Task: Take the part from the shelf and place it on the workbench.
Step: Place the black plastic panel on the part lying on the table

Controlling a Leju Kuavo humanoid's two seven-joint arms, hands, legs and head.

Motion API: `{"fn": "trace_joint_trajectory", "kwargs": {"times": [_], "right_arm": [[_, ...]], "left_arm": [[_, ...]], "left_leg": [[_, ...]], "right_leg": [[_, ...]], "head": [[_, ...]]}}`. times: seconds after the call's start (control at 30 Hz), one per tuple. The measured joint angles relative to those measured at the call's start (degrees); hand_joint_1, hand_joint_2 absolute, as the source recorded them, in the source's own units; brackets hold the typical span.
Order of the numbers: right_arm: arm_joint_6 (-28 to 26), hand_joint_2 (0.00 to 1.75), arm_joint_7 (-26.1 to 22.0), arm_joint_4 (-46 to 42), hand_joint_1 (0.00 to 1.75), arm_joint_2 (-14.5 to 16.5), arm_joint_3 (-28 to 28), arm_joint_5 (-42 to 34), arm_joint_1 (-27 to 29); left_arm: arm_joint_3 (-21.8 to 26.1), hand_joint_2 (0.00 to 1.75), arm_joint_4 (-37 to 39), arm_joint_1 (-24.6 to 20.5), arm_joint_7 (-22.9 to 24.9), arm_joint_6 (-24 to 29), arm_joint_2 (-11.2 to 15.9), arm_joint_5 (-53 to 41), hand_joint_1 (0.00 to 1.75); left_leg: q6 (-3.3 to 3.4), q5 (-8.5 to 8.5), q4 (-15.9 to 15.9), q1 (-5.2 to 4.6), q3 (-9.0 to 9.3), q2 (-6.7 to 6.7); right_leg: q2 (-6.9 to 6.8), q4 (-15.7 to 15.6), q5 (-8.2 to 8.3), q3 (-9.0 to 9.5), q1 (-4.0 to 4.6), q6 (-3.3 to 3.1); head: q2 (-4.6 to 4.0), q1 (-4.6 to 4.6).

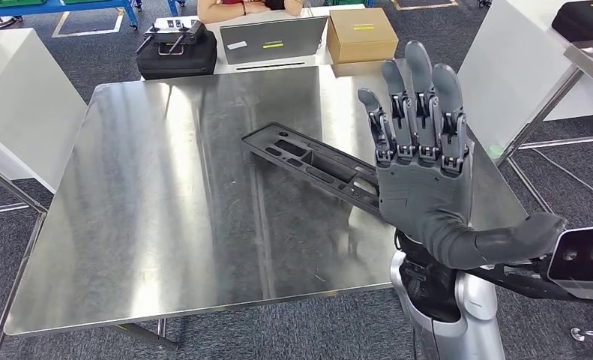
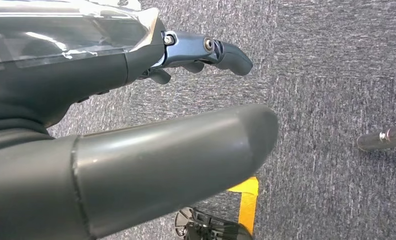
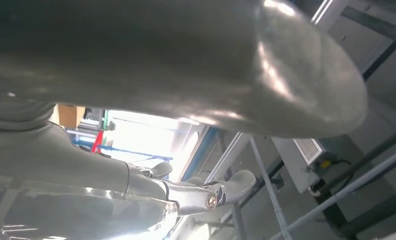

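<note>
So the part (image 1: 315,163) (long black plastic tray-looking thing with cutouts) is lying flat on the steel workbench (image 1: 166,210). Its long axis runs diagonally, from the table's middle toward the right edge near the robot. The right hand (image 1: 420,157) is raised above that nearer end, fingers spread straight, gripping nothing. The left hand (image 2: 135,150) hangs over carpet, fingers loose, nothing in it.

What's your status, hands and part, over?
Right hand raised, open, fingers spread, holding nothing. Left hand hanging over the carpet, empty. Black part lies flat on the steel workbench, partly behind the right hand. Nothing in the way.
</note>
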Motion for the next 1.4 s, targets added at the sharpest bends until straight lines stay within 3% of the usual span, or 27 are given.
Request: {"fn": "trace_joint_trajectory", "kwargs": {"times": [0.07, 0.1, 0.17, 0.23, 0.27, 0.33, 0.37, 0.4, 0.5, 0.57, 0.6, 0.67, 0.7, 0.73, 0.77, 0.8, 0.87, 0.93, 1.03, 1.07, 1.1, 1.17, 1.23, 1.27, 1.3, 1.33, 1.4], "right_arm": [[0.3, 0.00, 0.0, -0.7, 0.00, -0.4, 0.0, 0.0, 0.7], [0.4, 0.00, 0.1, -0.8, 0.00, -0.6, 0.0, 0.0, 1.0], [0.7, 0.00, 0.2, -0.9, 0.00, -1.1, 0.1, 0.1, 1.5], [1.0, 0.00, 0.3, -0.9, 0.00, -1.5, 0.1, 0.1, 2.3], [1.1, 0.00, 0.3, -0.9, 0.00, -1.6, 0.1, 0.1, 2.5], [1.1, 0.00, 0.3, -0.9, 0.00, -1.8, 0.1, 0.1, 2.7], [1.1, 0.00, 0.4, -0.9, 0.00, -1.9, 0.2, 0.1, 2.7], [1.2, 0.00, 0.4, -0.9, 0.00, -1.9, 0.2, 0.1, 2.7], [1.2, 0.00, 0.4, -0.9, 0.00, -2.0, 0.2, 0.1, 2.9], [1.2, 0.00, 0.4, -1.0, 0.00, -1.9, 0.2, 0.1, 2.9], [1.2, 0.00, 0.5, -1.0, 0.00, -1.9, 0.2, 0.1, 2.9], [1.2, 0.00, 0.5, -1.0, 0.00, -1.9, 0.2, 0.1, 3.0], [1.2, 0.00, 0.5, -1.0, 0.00, -1.9, 0.2, 0.1, 3.0], [1.2, 0.00, 0.5, -1.0, 0.00, -1.9, 0.2, 0.1, 3.0], [1.2, 0.00, 0.5, -1.0, 0.00, -1.9, 0.2, 0.1, 3.1], [1.2, 0.00, 0.5, -1.1, 0.00, -1.9, 0.2, 0.1, 3.1], [1.2, 0.00, 0.5, -1.1, 0.00, -1.9, 0.2, 0.1, 3.1], [1.2, 0.00, 0.5, -1.2, 0.00, -1.9, 0.2, 0.1, 3.0], [1.2, 0.00, 0.5, -1.3, 0.00, -1.9, 0.2, 0.1, 3.0], [1.2, 0.00, 0.5, -1.3, 0.00, -2.0, 0.2, 0.1, 3.0], [1.2, 0.00, 0.5, -1.3, 0.00, -2.0, 0.2, 0.1, 3.0], [1.2, 0.00, 0.5, -1.3, 0.00, -2.1, 0.3, 0.1, 3.0], [1.2, 0.00, 0.5, -1.3, 0.00, -2.2, 0.3, 0.1, 3.1], [1.3, 0.00, 0.6, -1.3, 0.00, -2.3, 0.3, 0.1, 3.2], [1.4, 0.00, 0.7, -1.2, 0.00, -2.4, 0.3, 0.3, 3.3], [1.5, 0.00, 0.8, -1.2, 0.00, -2.5, 0.4, 0.5, 3.5], [1.9, 0.00, 0.6, -1.1, 0.00, -2.6, 0.6, 1.1, 3.7]], "left_arm": [[0.0, 0.00, -0.1, 0.0, 0.0, 0.0, -0.2, -0.2, 0.00], [0.0, 0.00, -0.1, 0.0, 0.0, -0.1, -0.3, -0.3, 0.00], [0.1, 0.00, -0.2, -0.1, 0.1, -0.3, -0.4, -0.4, 0.00], [0.1, 0.00, -0.2, -0.1, 0.1, -0.5, -0.6, -0.4, 0.00], [0.1, 0.00, -0.2, -0.1, 0.1, -0.6, -0.7, -0.4, 0.00], [0.2, 0.00, -0.3, -0.1, 0.2, -0.6, -0.8, -0.4, 0.00], [0.3, 0.00, -0.3, -0.1, 0.2, -0.6, -0.8, -0.4, 0.00], [0.4, 0.00, -0.4, -0.1, 0.2, -0.6, -0.8, -0.4, 0.00], [0.6, 0.00, -0.6, -0.1, 0.2, -0.6, -0.9, -0.4, 0.00], [0.7, 0.00, -0.6, 0.0, 0.2, -0.6, -0.9, -0.4, 0.00], [0.7, 0.00, -0.6, 0.0, 0.2, -0.6, -0.9, -0.4, 0.00], [0.7, 0.00, -0.6, -0.1, 0.2, -0.6, -0.9, -0.4, 0.00], [0.7, 0.00, -0.6, -0.1, 0.2, -0.6, -0.9, -0.4, 0.00], [0.8, 0.00, -0.6, -0.1, 0.2, -0.6, -0.9, -0.4, 0.00], [0.8, 0.00, -0.6, -0.1, 0.2, -0.6, -0.9, -0.4, 0.00], [0.8, 0.00, -0.6, -0.1, 0.2, -0.6, -0.9, -0.4, 0.00], [0.8, 0.00, -0.6, -0.2, 0.2, -0.6, -0.9, -0.4, 0.00], [0.8, 0.00, -0.7, -0.3, 0.2, -0.6, -0.8, -0.4, 0.00], [0.8, 0.00, -0.8, -0.3, 0.2, -0.6, -0.9, -0.4, 0.00], [0.9, 0.00, -0.8, -0.3, 0.2, -0.6, -0.9, -0.4, 0.00], [0.9, 0.00, -0.9, -0.3, 0.2, -0.6, -0.9, -0.4, 0.00], [0.9, 0.00, -0.9, -0.4, 0.2, -0.6, -0.9, -0.4, 0.00], [0.9, 0.00, -1.0, -0.4, 0.2, -0.6, -1.0, -0.4, 0.00], [0.9, 0.00, -1.0, -0.4, 0.3, -0.6, -1.0, -0.4, 0.00], [0.9, 0.00, -1.0, -0.4, 0.5, -0.6, -1.0, -0.5, 0.00], [0.9, 0.00, -1.0, -0.4, 0.7, -0.6, -1.1, -0.5, 0.00], [0.9, 0.00, -1.0, -0.4, 1.2, -0.6, -1.3, -0.6, 0.00]], "left_leg": [[0.57, 1.02, -1.4, 0.31, 0.79, 0.32], [0.80, 1.51, -2.1, 0.52, 1.10, 0.51], [1.00, 1.75, -2.4, 0.63, 1.09, 0.71], [0.86, 1.82, -2.3, 0.73, 0.90, 0.80], [0.70, 1.87, -2.3, 0.87, 0.83, 0.81], [0.03, 1.86, -1.9, 1.22, 0.67, 0.77], [-0.45, 1.84, -1.7, 1.33, 0.48, 0.68], [-0.95, 1.81, -1.4, 1.31, 0.33, 0.59], [-2.05, 2.07, -0.7, 1.24, -0.27, 0.33], [-2.51, 0.91, 0.4, 1.58, -1.11, 0.45], [-2.66, -0.93, 2.3, 1.70, -1.96, 0.58], [-2.82, -6.15, 9.4, 1.74, -4.52, 0.81], [-2.82, -8.12, 13.1, 1.73, -5.64, 0.81], [-2.72, -9.00, 15.4, 1.72, -6.05, 0.81], [-2.49, -8.75, 15.6, 1.70, -5.40, 0.81], [-2.14, -7.61, 13.6, 1.63, -3.59, 0.81], [-1.14, -5.22, 5.5, 1.28, 2.20, 0.83], [-0.64, -4.17, 0.0, 0.70, 5.74, 0.85], [-0.30, -3.15, -1.2, 0.20, 5.47, 0.95], [0.04, -2.48, -1.5, 0.27, 5.12, 1.07], [0.39, -1.69, -1.9, 0.39, 4.62, 1.21], [0.82, -0.35, -2.2, 0.44, 3.30, 1.39], [0.91, 0.83, -2.1, 0.27, 1.79, 1.52], [0.90, 1.40, -2.1, 0.19, 1.07, 1.55], [0.85, 1.95, -2.1, 0.13, 0.39, 1.57], [0.75, 2.45, -2.0, 0.09, -0.19, 1.54], [0.34, 3.39, -1.9, -0.04, -1.09, 1.46]], "right_leg": [[-0.02, 0.8, -0.76, -0.28, 0.17, 0.18], [-0.04, 2.8, -1.93, -1.13, 0.24, 0.10], [-0.06, 9.9, -5.33, -4.37, 0.10, -0.15], [-0.08, 15.2, -6.94, -6.64, -0.23, 0.44], [-0.11, 14.6, -6.33, -6.16, -0.46, 1.13], [-0.25, 7.0, -3.42, -1.96, -1.04, 2.77], [-0.16, 3.4, -2.04, 0.24, -1.09, 3.16], [-0.01, 0.9, -1.13, 1.62, -1.12, 3.14], [0.47, 0.3, -0.74, 1.46, -1.02, 1.33], [0.38, 0.3, -0.34, 0.75, -1.10, 0.04], [0.30, 0.3, 0.05, 0.30, -1.08, -0.59], [0.12, 0.4, 0.82, -0.65, -0.73, -1.49], [0.02, 0.4, 1.18, -1.17, -0.48, -1.72], [-0.05, 0.4, 1.54, -1.66, -0.24, -1.80], [-0.09, 0.4, 1.88, -2.09, -0.02, -1.80], [-0.11, 0.4, 2.18, -2.45, 0.16, -1.74], [-0.11, 0.4, 2.79, -2.91, 0.44, -1.47], [-0.25, 0.3, 3.41, -3.04, 0.54, -0.83], [-0.44, 0.1, 4.22, -3.24, 0.36, 0.44], [-0.43, 0.6, 3.66, -3.75, 0.38, 0.56], [-0.40, 2.1, 2.25, -4.51, 0.46, 0.41], [-0.37, 8.2, -2.41, -6.75, 0.52, -0.23], [-0.36, 14.9, -5.51, -8.06, 0.49, -0.09], [-0.37, 16.0, -5.58, -7.57, 0.49, 0.35], [-0.37, 15.0, -4.76, -5.97, 0.50, 0.88], [-0.37, 11.8, -3.55, -3.34, 0.51, 1.32], [-0.37, 2.6, -2.39, 3.01, 0.73, 1.17]], "head": [[0.00, 0.05], [0.00, 0.10], [0.00, 0.17], [0.00, 0.17], [0.00, 0.17], [0.00, 0.19], [0.00, 0.23], [0.00, 0.24], [0.00, 0.11], [0.00, -0.02], [0.00, -0.09], [0.00, -0.17], [0.00, -0.20], [0.00, -0.19], [0.00, -0.20], [0.00, -0.20], [0.00, -0.19], [0.00, -0.15], [0.00, -0.18], [0.00, -0.14], [0.00, -0.09], [0.00, -0.01], [0.00, 0.01], [0.00, 0.00], [0.00, 0.00], [0.00, -0.01], [0.01, -0.03]]}}
